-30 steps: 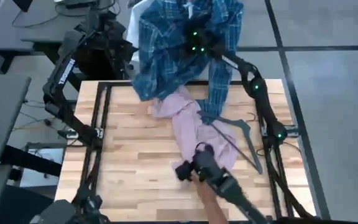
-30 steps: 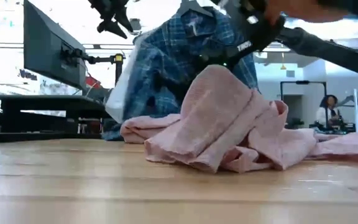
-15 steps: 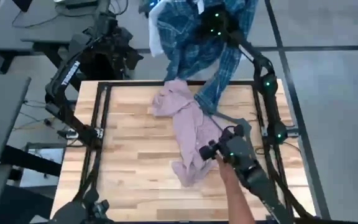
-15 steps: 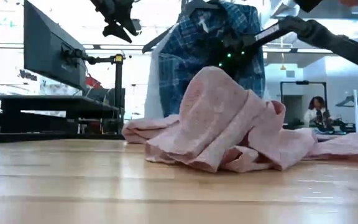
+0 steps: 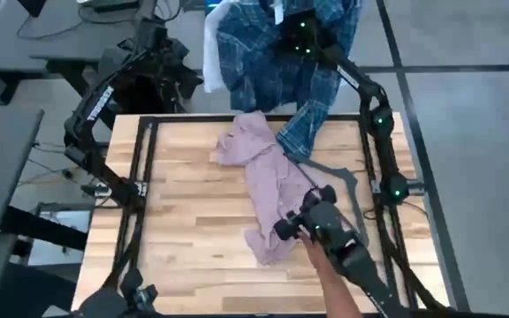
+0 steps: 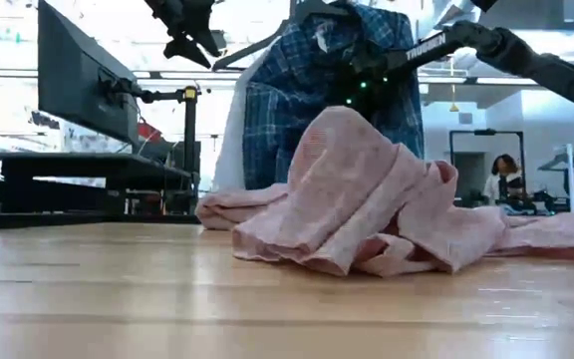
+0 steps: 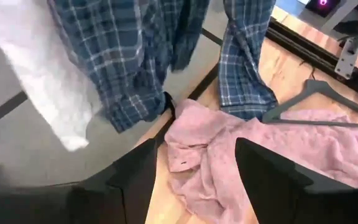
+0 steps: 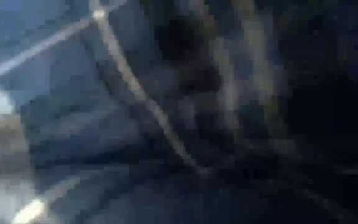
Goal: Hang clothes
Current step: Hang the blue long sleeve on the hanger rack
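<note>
Pink shirt is the nearest of the clothes: crumpled in a heap on the wooden table, running from mid-table toward the far edge. In the low view it stands up in a folded hump, with one sleeve trailing flat to the side.

At its near end a person's forearm reaches in over the near table edge, with a dark device at the hand, just over the shirt's near hem. I can't tell whether it touches the cloth.

A broad grey hanger lies flat on the table just beside the pink shirt, on the right arm's side, touching or overlapping its edge.

Past the far table edge the plaid shirt hangs in the air, off the table. One sleeve drops down to the far edge, next to the pink shirt's collar end. In the low view it hangs upright behind the pink heap.

The right gripper is up against the plaid shirt near its top. Its wrist view shows only blurred plaid cloth – can't tell whether it is clamped or apart.

The white shirt hangs right beside the plaid one, on the left arm's side, touching it.

The left gripper sits off the table's far left corner – fingers apart, holding nothing, pointed at the hanging shirts.

Far background in the low view: a monitor and a seated person.
</note>
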`<action>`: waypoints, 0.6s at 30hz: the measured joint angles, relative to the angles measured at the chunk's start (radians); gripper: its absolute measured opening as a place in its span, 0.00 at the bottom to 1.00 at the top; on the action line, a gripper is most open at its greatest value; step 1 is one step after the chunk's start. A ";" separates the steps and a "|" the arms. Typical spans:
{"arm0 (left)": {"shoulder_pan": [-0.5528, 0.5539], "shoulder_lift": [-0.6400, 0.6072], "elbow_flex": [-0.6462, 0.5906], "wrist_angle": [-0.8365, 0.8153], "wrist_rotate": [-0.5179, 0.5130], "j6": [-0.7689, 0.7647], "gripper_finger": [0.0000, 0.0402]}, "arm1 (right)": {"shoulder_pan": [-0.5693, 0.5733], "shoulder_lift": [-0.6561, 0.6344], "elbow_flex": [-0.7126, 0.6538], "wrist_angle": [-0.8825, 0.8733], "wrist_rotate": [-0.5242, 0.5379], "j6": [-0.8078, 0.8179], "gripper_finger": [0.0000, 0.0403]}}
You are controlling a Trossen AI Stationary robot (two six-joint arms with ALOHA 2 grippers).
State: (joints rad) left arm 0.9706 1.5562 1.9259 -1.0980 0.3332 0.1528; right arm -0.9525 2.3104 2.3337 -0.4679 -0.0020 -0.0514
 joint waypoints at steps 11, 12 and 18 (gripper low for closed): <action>-0.003 0.000 0.000 -0.004 0.000 0.025 0.50 | 0.101 -0.010 0.000 -0.167 -0.503 0.258 0.40; -0.003 0.000 0.000 -0.004 0.000 0.031 0.50 | 0.112 -0.019 0.000 -0.172 -0.543 0.255 0.40; -0.003 0.000 0.000 -0.003 0.000 0.060 0.50 | 0.169 -0.133 0.001 -0.244 -0.637 0.152 0.40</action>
State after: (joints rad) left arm 0.9680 1.5558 1.9259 -1.1015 0.3336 0.2125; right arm -0.7837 2.1775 2.3348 -0.7121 -0.6386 0.1004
